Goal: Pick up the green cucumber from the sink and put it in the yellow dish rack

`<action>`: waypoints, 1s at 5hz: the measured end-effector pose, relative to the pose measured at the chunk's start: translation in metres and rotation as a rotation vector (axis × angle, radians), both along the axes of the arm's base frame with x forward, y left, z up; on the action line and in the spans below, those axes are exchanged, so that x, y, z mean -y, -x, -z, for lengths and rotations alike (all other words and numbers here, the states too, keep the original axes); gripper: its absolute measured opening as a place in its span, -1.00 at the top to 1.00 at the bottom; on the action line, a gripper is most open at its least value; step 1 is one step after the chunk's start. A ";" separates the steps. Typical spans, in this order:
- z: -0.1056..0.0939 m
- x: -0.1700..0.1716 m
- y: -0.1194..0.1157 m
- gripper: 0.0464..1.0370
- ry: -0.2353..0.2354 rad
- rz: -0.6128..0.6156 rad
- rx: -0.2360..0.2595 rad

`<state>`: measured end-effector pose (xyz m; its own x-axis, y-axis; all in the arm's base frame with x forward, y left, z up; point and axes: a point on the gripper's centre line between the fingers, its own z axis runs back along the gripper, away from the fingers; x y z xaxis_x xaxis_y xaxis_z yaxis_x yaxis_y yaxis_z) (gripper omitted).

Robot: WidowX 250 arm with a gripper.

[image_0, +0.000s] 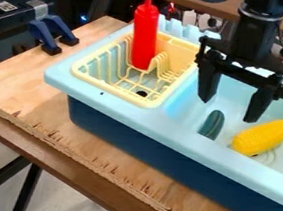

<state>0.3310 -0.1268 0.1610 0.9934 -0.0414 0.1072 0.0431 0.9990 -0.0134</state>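
Looking down, we see the black two-finger hand spread wide and empty over the light blue plastic sink, where a dark green, cucumber-like toy and a yellow plastic corn cob lie; a red plastic bottle stands in the pale yellow rack.

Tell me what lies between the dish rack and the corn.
In the camera view, a dark green toy vegetable lies between the dish rack and the corn, past a strip of light blue sink.
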 end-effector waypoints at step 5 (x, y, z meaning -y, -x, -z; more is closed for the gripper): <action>0.035 -0.014 -0.015 -0.93 -0.109 -0.085 -0.008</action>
<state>0.3457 -0.1124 0.1263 0.9946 0.0325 0.0983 -0.0419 0.9946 0.0953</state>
